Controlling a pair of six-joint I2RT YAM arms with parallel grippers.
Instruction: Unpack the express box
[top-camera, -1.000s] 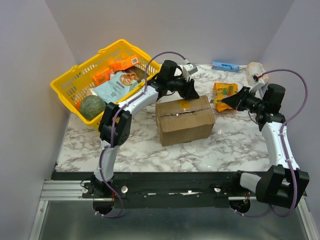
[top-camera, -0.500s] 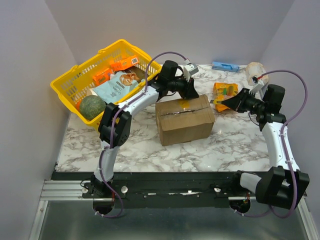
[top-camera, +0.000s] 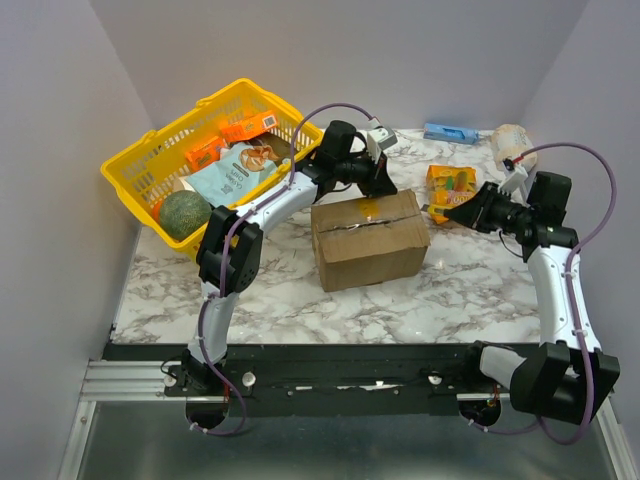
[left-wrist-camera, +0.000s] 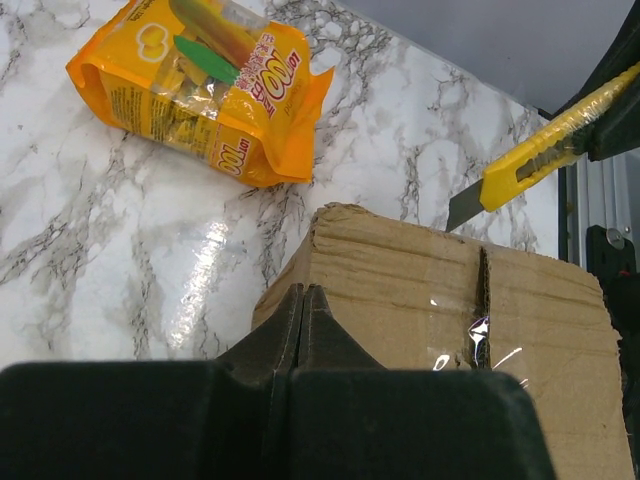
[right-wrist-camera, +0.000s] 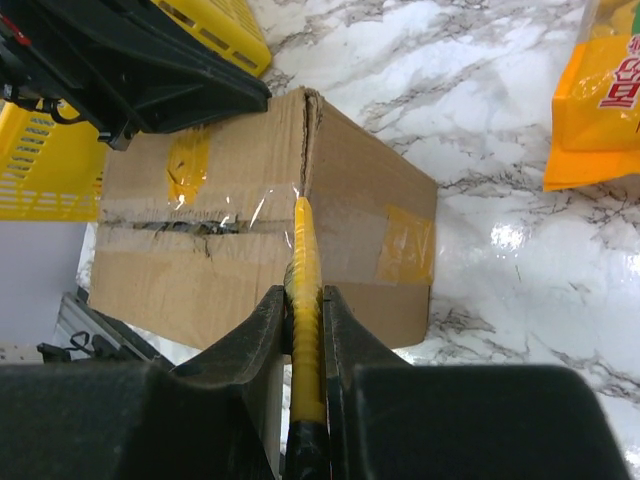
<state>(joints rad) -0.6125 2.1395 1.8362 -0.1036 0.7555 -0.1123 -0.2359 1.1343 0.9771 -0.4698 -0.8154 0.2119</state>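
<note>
At the far top edge of the box: left gripper (left-wrist-camera: 303, 300), jaws pressed together with nothing between them, tips poised over the cardboard; whether they touch it can't be told.
Right gripper (right-wrist-camera: 305, 300): clamped on a yellow utility knife (right-wrist-camera: 304, 250), the narrow gap filled by its handle.
Knife blade: out and aimed at the box's right end, tip just beside the upper corner.
Express box (top-camera: 370, 240): middle of the marble table (top-camera: 460, 290), between the 2 arms, flaps down, clear tape along the top seam looking ragged, yellow sticker (right-wrist-camera: 188, 160) on top.
Orange snack bag (top-camera: 450, 182): flat on the table just beyond the box's right end.
Yellow basket (top-camera: 130, 165): far left, holding packets (top-camera: 235, 170) and a green melon (top-camera: 185, 213).
</note>
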